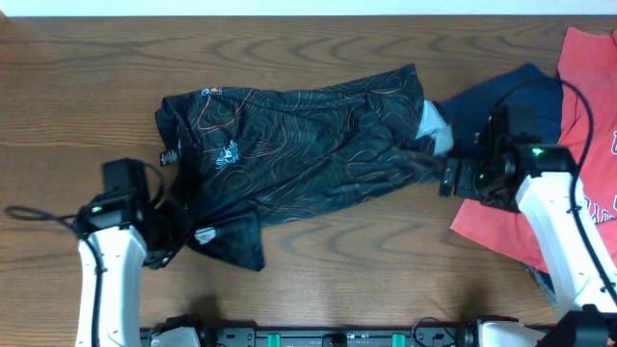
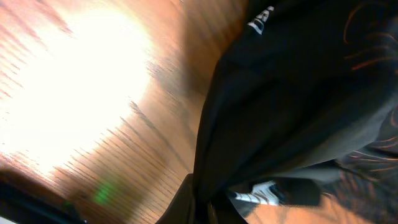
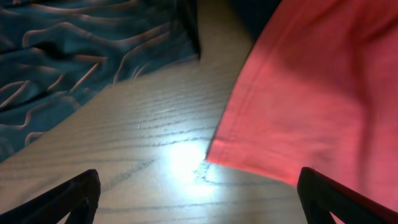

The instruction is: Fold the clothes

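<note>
Flatten first: with the right gripper [image 1: 446, 178], spread wide and empty over bare table [image 3: 155, 137] beside the tee [image 1: 588, 87], take the bunched right end of the jersey [image 1: 299, 145] and draw it toward the right edge, against the left gripper [image 1: 169, 231] at the near-left hem, its grip impossible to tell under cloth. Note the jersey lying mid-table, long axis left to right, tilted from near-left corner toward far-right, neck perhaps at the right end.
</note>
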